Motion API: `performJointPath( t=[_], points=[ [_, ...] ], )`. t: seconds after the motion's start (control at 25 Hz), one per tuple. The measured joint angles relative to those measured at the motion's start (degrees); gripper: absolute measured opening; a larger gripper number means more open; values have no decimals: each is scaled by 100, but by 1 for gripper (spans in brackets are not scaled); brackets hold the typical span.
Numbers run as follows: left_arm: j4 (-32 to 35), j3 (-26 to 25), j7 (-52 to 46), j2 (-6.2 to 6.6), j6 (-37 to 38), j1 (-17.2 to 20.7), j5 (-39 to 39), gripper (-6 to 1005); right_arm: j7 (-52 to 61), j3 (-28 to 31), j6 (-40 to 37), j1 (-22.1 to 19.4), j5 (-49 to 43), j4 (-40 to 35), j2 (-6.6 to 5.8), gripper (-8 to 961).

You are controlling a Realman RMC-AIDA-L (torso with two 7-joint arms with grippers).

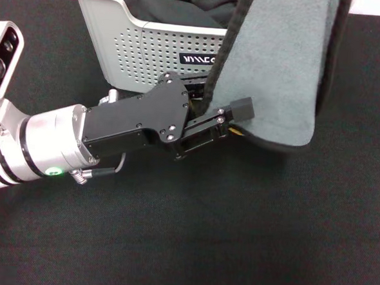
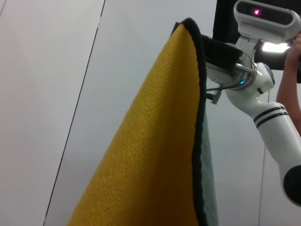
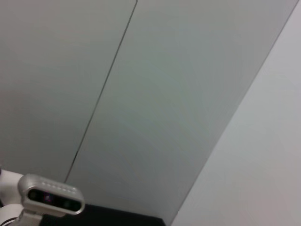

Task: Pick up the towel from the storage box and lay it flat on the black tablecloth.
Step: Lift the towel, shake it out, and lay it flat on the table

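Black tablecloth [image 1: 236,236] | one storage box [image 1: 137,49] | one towel [image 1: 278,70] between left claw's open fingers

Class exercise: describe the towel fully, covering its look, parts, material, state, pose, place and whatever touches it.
The towel is a plush cloth, grey on one face and yellow-orange on the other, edged with black stitching. It hangs in the air, draped and curved rather than flat, in front of the storage box and above the black tablecloth. The left gripper is open around its lower edge. Its top runs out of the head view, so what holds it there cannot be seen.
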Motion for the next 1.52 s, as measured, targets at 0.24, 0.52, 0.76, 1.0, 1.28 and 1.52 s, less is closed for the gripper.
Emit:
performJointPath(
  t=[0.24,0.52,0.76,1.0,1.28,1.52],
  points=[
    [-14,0,0,0,2,34,112,363,3,183,10,-15,114,-69,-25,4],
    [0,0,0,-2,10,65,79,358,62,201,15,-28,139,-155,-23,4],
    [-32,0,0,-9,10,54,119,336,62,201,-2,-23,140,-227,3,4],
    [-33,0,0,-17,-2,75,123,307,62,217,-32,-8,139,-267,7,4],
    [-32,0,4,-18,-16,129,124,263,67,275,-86,-17,190,-301,-19,4],
    [-32,0,11,-22,-17,138,114,229,71,363,-55,-74,263,-373,4,4]
  ],
)
